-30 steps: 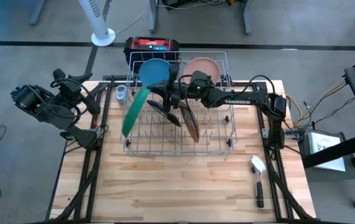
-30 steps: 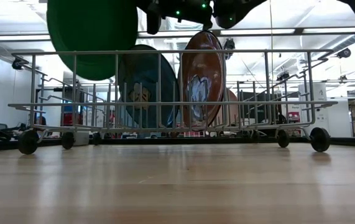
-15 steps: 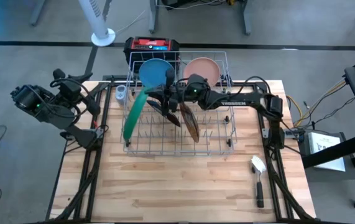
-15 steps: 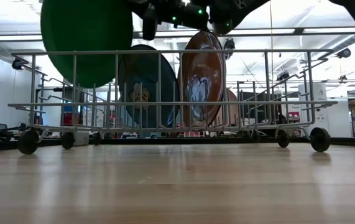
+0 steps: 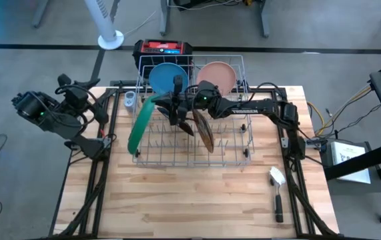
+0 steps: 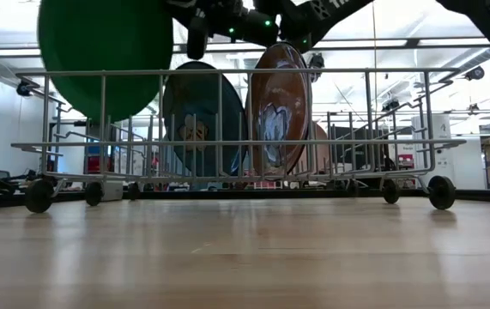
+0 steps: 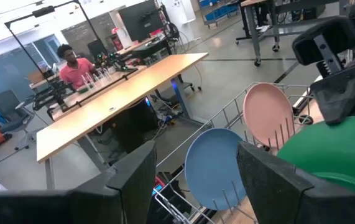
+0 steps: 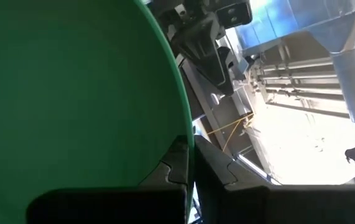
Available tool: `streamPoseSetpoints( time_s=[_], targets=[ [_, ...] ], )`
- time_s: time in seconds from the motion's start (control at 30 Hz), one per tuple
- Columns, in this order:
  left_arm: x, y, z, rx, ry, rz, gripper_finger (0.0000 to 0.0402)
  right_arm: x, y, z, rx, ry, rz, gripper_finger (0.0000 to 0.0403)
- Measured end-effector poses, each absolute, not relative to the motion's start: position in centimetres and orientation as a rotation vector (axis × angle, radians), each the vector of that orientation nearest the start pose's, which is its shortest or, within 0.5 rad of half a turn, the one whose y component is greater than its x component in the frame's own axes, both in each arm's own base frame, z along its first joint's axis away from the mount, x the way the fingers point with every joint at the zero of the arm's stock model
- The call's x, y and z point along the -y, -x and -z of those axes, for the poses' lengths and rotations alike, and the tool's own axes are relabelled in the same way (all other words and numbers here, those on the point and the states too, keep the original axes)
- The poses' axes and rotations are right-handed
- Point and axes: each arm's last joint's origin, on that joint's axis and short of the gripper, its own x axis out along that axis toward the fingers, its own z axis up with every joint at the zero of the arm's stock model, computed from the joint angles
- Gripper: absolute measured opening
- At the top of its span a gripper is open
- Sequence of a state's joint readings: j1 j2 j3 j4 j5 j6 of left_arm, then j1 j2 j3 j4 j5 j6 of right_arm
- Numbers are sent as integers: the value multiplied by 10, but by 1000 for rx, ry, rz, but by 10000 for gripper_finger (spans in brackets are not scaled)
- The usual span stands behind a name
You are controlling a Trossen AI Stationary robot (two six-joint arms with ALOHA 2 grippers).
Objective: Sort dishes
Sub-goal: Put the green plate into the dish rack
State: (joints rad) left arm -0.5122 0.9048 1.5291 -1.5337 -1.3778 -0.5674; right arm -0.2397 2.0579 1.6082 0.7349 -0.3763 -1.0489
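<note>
The table [image 5: 190, 200] carries the rack [image 5: 237, 155]. The green plate [image 5: 137, 123] hangs tilted over the rack's left end, above its rim, its edge clamped in the right tool [image 5: 165, 104] just to its right. The blue plate [image 5: 164, 75] and pink plate [image 5: 215, 72] stand at the far side; two brown plates [image 5: 203, 130] stand mid-rack. The left tool [image 5: 103, 112] waits off the table's left edge, fingers spread wide. A brush [image 5: 277, 190] lies near right.

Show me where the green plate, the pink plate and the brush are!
green plate [image 6: 105, 56], low view, middle of its face
pink plate [image 5: 217, 72], high view, middle of its face
brush [image 5: 276, 176], high view, white head
</note>
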Motion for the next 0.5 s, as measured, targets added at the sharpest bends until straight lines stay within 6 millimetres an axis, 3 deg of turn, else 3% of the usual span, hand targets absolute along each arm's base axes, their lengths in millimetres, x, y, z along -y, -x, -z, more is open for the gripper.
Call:
streamPoseSetpoints(
  time_s=[0.5],
  targets=[
    [10, -76, -444, -310, -248, -897, 211, 104, -485, -304, 276, 1117, -34, 0]
  ],
)
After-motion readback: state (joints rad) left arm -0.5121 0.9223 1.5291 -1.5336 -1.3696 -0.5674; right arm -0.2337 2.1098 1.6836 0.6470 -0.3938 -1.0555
